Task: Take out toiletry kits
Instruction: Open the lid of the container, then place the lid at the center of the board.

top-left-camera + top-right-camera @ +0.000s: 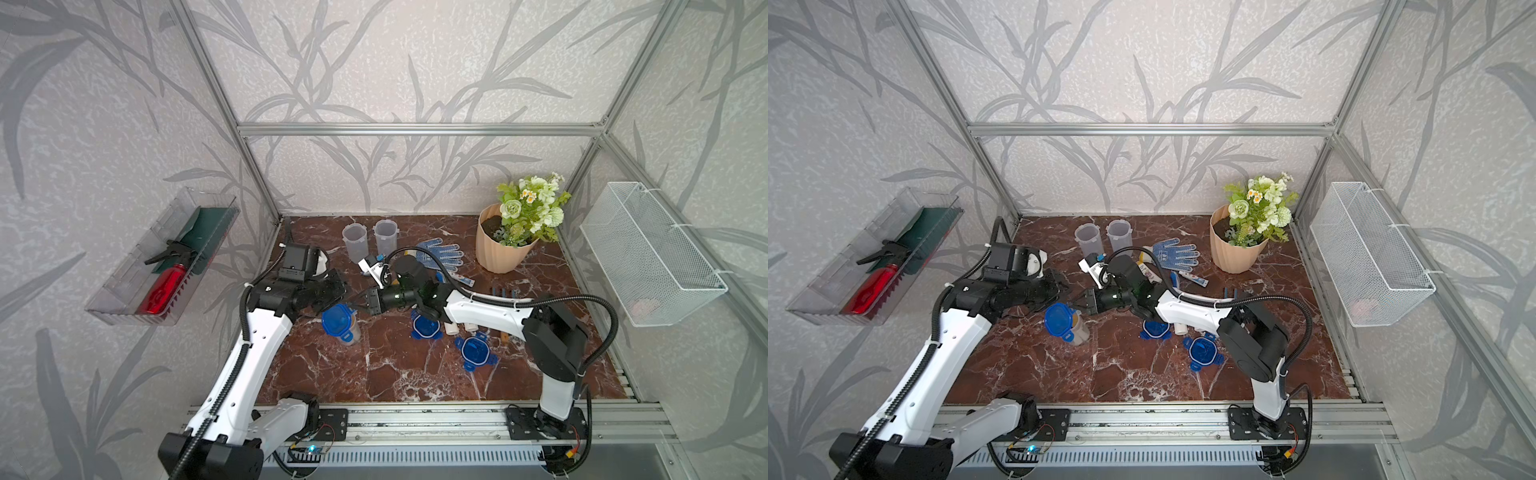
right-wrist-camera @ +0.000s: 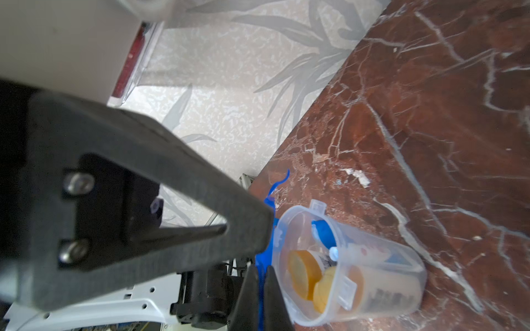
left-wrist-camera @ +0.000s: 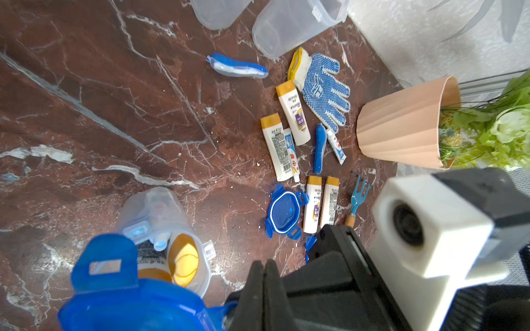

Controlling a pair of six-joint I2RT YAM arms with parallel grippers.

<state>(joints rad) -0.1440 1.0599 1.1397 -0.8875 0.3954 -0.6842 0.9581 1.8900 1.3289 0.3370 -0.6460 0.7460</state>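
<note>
Standing upright at near left: a cup (image 1: pixel 352 334) with bottles (image 2: pixel 304 270) inside. Pinching its blue lid (image 1: pixel 337 319) with right gripper, left gripper pressed together beside it. Farther right, by the glove (image 3: pixel 324 88): loose bottles (image 3: pixel 292 114), tubes (image 3: pixel 337 143).

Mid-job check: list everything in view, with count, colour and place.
table: one, red-brown marble, under everything.
clear cups: three; two empty at the back, one upright, filled, centre left.
blue lids: three; two flat, centre right, one at the filled cup's mouth.
bottles: four loose, white, gold caps, mid-table; two more in the filled cup.
toothbrushes: two loose, blue-white, mid-table.
toothpaste tubes: two loose, white, by the bottles.
glove: one, blue-dotted white, beside the empty cups.
garden fork: one, blue, wooden handle, by the bottles.
flower pot: one, peach, back right.
wire basket: one, white, right wall.
clear tray: one, left wall, holding a red spray bottle.
left gripper: shut, beside the filled cup's lid.
right gripper: shut on that lid's edge.
</note>
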